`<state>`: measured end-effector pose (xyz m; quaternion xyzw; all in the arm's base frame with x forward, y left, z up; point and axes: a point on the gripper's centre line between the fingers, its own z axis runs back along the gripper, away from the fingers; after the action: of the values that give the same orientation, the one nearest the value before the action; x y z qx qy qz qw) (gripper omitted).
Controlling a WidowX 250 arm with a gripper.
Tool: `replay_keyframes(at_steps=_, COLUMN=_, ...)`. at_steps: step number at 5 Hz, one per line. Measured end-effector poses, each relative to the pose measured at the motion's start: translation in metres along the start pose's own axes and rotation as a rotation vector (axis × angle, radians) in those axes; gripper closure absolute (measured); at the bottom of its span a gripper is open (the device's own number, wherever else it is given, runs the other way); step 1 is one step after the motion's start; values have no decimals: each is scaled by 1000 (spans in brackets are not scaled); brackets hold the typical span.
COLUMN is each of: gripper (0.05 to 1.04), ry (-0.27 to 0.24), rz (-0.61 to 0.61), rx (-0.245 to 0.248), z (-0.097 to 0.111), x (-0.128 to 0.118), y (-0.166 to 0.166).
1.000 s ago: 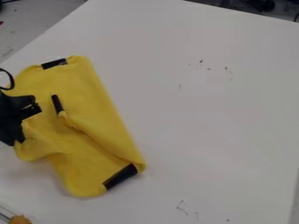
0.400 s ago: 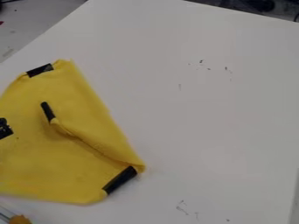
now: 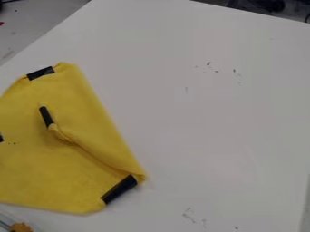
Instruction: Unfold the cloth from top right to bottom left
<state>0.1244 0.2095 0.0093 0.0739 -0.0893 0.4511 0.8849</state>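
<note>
Where the yellow cloth (image 3: 36, 172) is cut off by the left edge of the camera view, a small dark tip of the fingers (image 3: 1, 137) is seen, bordered by yellow fabric above, below and to the right. Whether the fingers are open, closed or gripping the cloth cannot be told, nor can contact be made out. Most of the visible cloth is laid out to the right of that tip, over the left part of the white tabletop (image 3: 205, 136).

The cloth is left partly folded: along its right side, a flap is turned over onto the rest, bounded on the outside by a long, slanting edge. The flap's inner edge is raised in a soft ridge, run from near the middle of the cloth down to its lower right corner. The ridge's upper end is marked by a short black strip (image 3: 46, 116). Another dark strip (image 3: 41, 73) is set at the cloth's top, and a broader black strip (image 3: 119, 189) is set at its lower right, tilted. Just below the cloth, at the bottom left of the view, a small orange object (image 3: 21, 227) is seen beside a thin rod.
</note>
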Motion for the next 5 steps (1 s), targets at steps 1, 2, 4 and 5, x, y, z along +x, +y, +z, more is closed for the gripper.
replay_keyframes(at_steps=1, gripper=82, ry=-6, rz=-26, rx=36, z=0, x=11, y=9)
replay_keyframes(at_steps=2, gripper=81, ry=-22, rz=-67, rx=91, z=6, x=26, y=26)
replay_keyframes(at_steps=4, gripper=83, ry=-32, rz=-261, rx=25, z=17, x=47, y=14)
replay_keyframes(at_steps=5, gripper=84, ry=-10, rz=-390, rx=-36, z=24, x=51, y=-6)
